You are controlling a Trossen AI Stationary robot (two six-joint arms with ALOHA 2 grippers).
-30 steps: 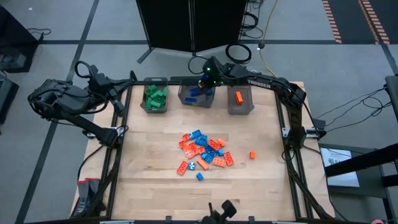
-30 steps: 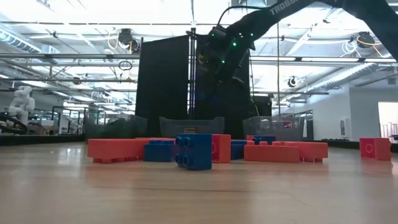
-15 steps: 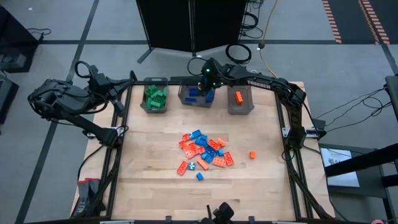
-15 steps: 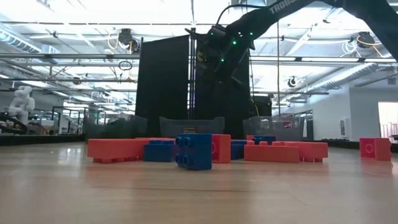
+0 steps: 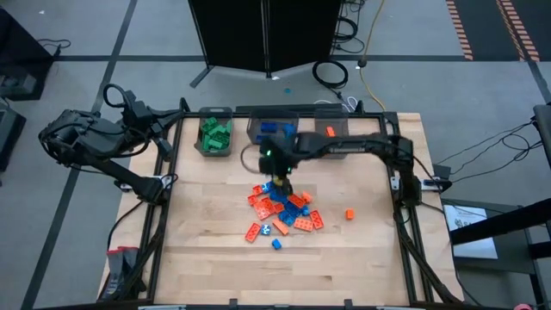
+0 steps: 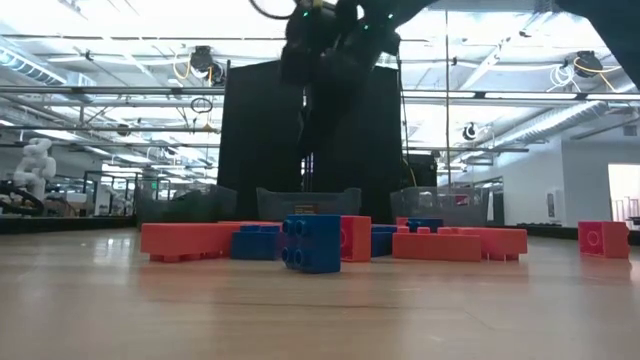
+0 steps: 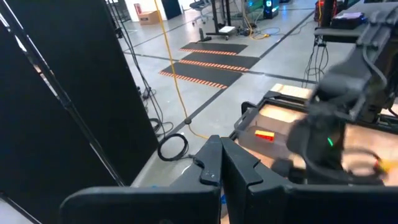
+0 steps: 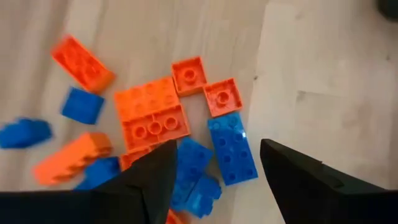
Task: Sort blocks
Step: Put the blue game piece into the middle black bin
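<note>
Blocks [image 5: 282,209] lie tightly heaped beneath the right gripper [image 8: 214,163], its jaws apart and empty; descending, they may catch two bricks or scatter neighbours.

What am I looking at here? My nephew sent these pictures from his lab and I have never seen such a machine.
It is a robot with two dark arms at a wooden table, sorting toy bricks by colour. One picture looks straight down, one looks level across the table top, and two come from cameras on the wrists. A pile of blue and orange-red blocks lies mid-table; three grey bins stand along the far edge, one with green blocks. The right gripper hangs over the pile with its fingers open and holds nothing. The left gripper, fingers together, waits off the table's left side.
</note>
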